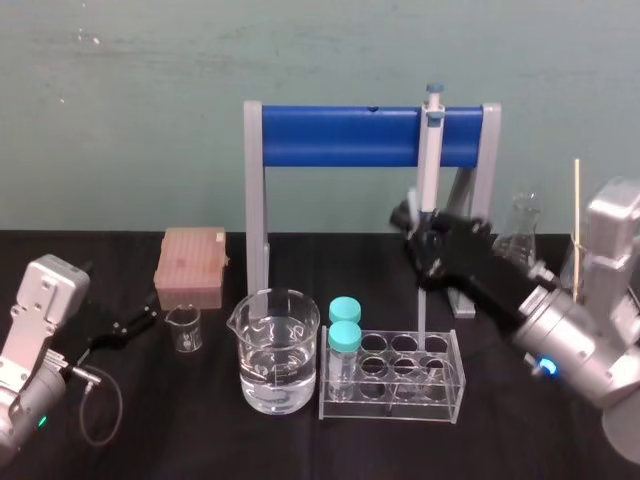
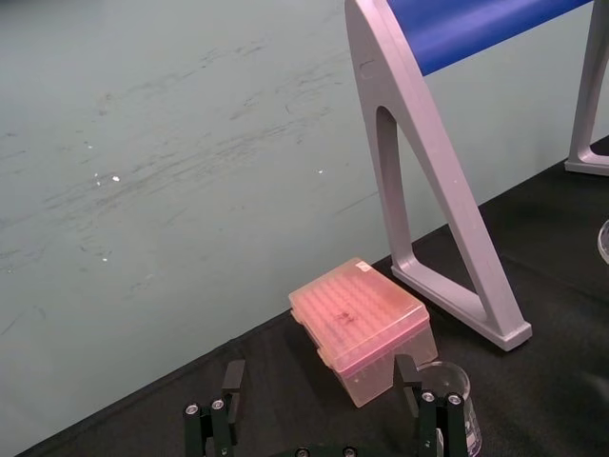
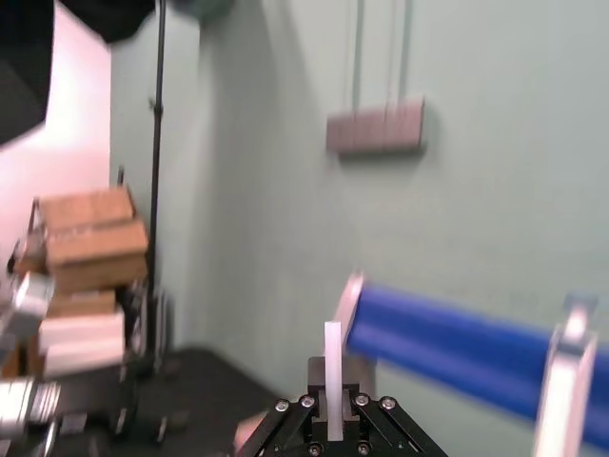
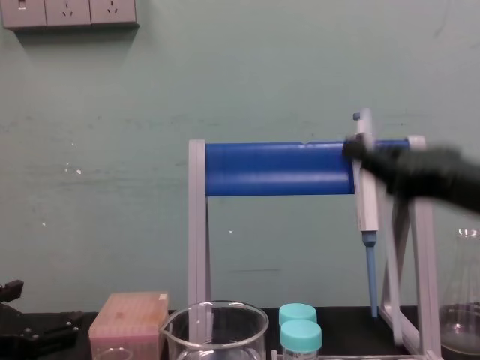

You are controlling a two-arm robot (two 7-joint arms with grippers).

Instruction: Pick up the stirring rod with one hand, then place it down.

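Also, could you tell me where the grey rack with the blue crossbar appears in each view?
Head: the grey rack with the blue crossbar stands centre rear.
Left wrist: the rack rises behind the pink plastic tip box.
Right wrist: its crossbar lies beyond the right gripper, shut on the translucent-white stirring rod.
Chest: the rack is central.
Landmark: the pink box by its left leg.

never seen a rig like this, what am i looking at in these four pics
It is a robot with two arms, each ending in a black two-fingered pincer. One picture looks down from its head, one forward from its chest, one from each wrist. On the black table stand a large beaker, a pink tip box, a tube rack and a blue stand with a pipette hanging on it. The right pincer, raised beside the pipette, is shut on the white stirring rod. The left pincer sits open near that box.
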